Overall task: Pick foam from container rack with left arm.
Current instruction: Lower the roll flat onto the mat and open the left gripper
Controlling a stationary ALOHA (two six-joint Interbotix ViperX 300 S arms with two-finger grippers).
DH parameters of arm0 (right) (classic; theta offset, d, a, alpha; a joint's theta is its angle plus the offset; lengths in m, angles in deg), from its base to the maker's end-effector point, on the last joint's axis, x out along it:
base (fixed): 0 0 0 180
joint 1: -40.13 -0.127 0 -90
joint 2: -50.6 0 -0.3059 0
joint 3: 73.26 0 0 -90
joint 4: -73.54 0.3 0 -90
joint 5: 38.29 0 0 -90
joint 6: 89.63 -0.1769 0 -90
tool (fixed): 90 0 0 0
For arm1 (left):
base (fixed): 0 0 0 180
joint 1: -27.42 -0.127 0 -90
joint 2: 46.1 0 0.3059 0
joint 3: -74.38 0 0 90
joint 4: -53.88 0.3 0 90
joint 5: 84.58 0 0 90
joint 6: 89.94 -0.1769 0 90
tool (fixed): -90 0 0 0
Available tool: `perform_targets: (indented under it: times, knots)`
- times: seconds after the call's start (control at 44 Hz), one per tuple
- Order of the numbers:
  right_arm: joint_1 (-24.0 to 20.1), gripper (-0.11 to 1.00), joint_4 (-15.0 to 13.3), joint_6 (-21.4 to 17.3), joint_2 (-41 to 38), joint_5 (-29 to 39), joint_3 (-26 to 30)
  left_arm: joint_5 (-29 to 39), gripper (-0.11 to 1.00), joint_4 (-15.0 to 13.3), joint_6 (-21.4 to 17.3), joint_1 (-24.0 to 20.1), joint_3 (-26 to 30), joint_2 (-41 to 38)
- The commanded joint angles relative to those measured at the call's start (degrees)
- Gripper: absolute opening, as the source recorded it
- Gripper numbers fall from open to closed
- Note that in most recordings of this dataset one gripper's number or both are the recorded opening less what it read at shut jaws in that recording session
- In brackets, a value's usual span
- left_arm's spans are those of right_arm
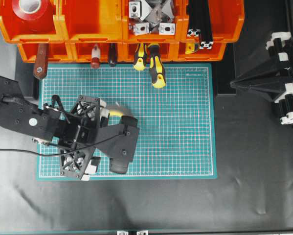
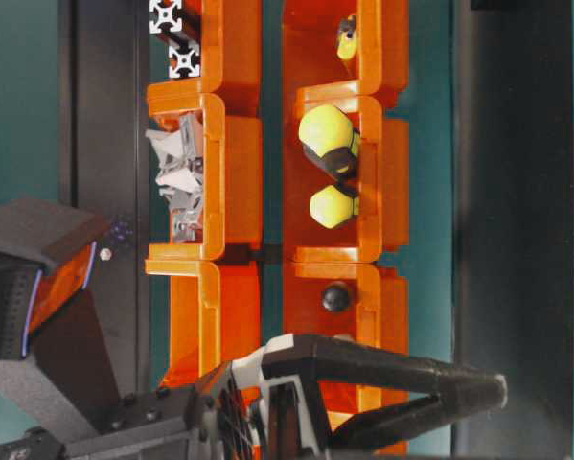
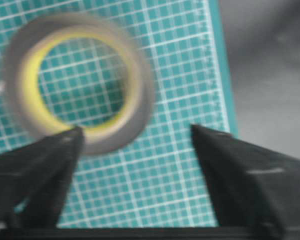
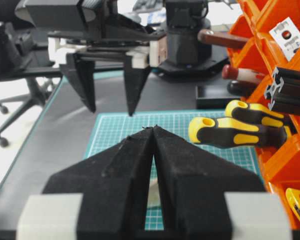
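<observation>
Both fingers (image 3: 44, 165) of left gripper (image 1: 103, 139) spread wide, holding nothing; foam (image 3: 79, 80) loose on mat beneath (image 1: 185, 147) left gripper; best lifted straight clear.

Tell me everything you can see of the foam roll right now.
The foam is a ring with a dark outer band, a yellow inner liner and a hollow centre through which the green mat shows. It is blurred in the left wrist view. It sits over the mat, out of the container rack. The left gripper is open; one finger overlaps the ring's lower edge, though contact cannot be told. From overhead only a yellow sliver shows beside the gripper.
</observation>
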State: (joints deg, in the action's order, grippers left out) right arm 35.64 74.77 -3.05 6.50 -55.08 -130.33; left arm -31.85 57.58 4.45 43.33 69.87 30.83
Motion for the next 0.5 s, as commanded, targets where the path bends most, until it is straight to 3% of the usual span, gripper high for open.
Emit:
perform_targets:
  times: [0.0, 0.478]
  knots:
    - [-0.1, 0.01, 0.3, -0.1, -0.3, -0.6, 1.8, -0.1, 0.89, 0.1, 0.2, -0.1, 0.2, 1.4]
    - [-0.1, 0.01, 0.2, -0.1, -0.3, -0.6, 1.8, -2.2, 0.89, 0.2, 1.3, 0.4, -1.2, 4.4]
